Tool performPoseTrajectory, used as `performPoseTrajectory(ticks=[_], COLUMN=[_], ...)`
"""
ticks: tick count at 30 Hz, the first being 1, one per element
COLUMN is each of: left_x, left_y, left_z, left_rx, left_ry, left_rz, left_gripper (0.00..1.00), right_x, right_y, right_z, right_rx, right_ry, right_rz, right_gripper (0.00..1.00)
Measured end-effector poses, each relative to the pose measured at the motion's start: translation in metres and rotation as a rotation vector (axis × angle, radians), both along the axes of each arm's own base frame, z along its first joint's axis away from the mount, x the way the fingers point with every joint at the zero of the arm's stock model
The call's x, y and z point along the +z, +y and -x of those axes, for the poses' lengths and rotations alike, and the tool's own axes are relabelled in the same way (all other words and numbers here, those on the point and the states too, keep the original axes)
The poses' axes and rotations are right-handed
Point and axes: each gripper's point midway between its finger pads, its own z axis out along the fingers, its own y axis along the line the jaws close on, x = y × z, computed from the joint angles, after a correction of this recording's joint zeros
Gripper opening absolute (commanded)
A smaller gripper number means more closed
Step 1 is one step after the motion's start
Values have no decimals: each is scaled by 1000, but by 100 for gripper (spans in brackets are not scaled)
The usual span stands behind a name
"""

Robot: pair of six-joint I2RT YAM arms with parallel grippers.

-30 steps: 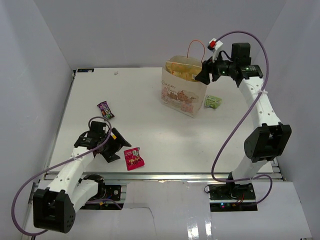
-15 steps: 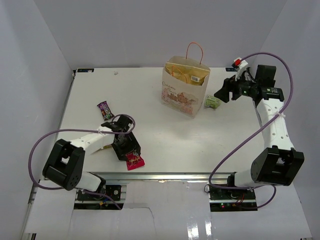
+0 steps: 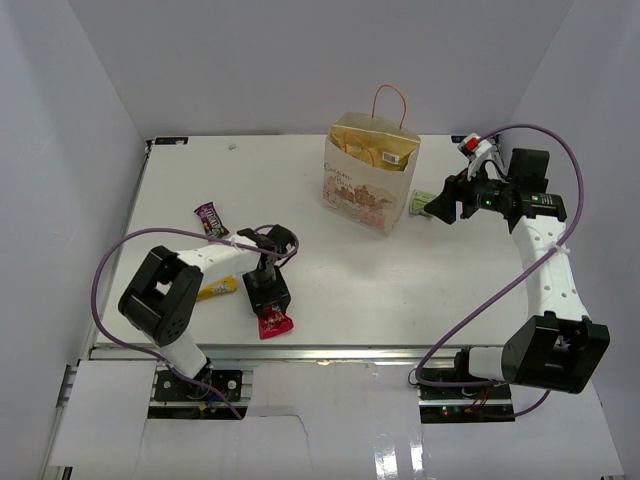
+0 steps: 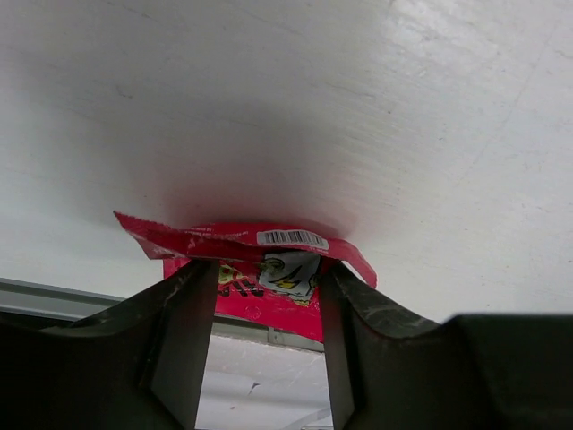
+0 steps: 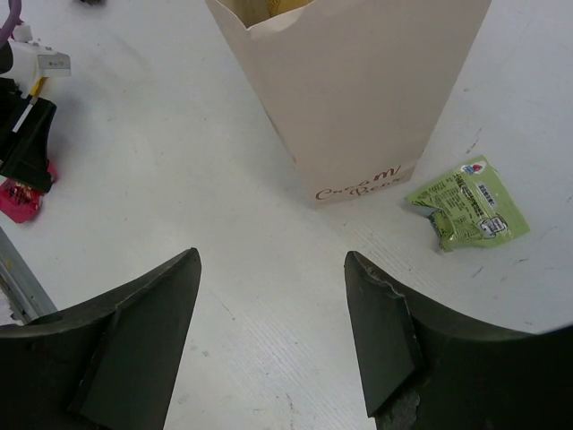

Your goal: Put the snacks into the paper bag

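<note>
The left gripper (image 4: 262, 276) stands over the magenta packet (image 4: 224, 240), which lies at the near edge of the table (image 3: 350, 285). Its jaws flank the packet; whether they already pinch it cannot be told. Risk: a hold on crumpled foil alone may slip on lifting, or push the packet off the edge. The right gripper (image 5: 270, 258), jaws spread and empty, hangs beside the paper bag (image 5: 358, 90), near the green packet (image 5: 466, 204). Risk: a careless descent could strike and tip the bag.

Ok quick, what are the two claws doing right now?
Left gripper: around the red packet, grip unclear.
Right gripper: open, holding nothing.
</note>
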Motion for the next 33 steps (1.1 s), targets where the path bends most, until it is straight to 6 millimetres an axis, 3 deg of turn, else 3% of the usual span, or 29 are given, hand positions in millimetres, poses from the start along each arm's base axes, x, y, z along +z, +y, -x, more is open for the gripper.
performPoseTrajectory(ticks=[8, 12, 21, 27, 30, 33], left_x=[12, 50, 212, 357, 415, 451], left_y=[-2, -19, -92, -168, -199, -219], left_z=[-13, -41, -103, -182, -214, -238], left_rx=[-75, -138, -329, -439, -469, -480], left_ry=[-113, -321, -837, -1138, -1270, -1367], left_rz=[-6, 117, 518, 714, 796, 858], left_gripper=[1, 0, 0, 0, 0, 0], right_x=[-2, -1, 0, 5, 9, 15], right_y=[6, 8, 8, 8, 8, 6], right_z=[11, 14, 14, 17, 19, 22], right_rx=[66, 89, 95, 94, 93, 87], right_ry=[-17, -21, -28, -44, -60, -79], right_rz=[2, -3, -8, -5, -2, 3], right_gripper=[71, 71, 71, 71, 71, 71])
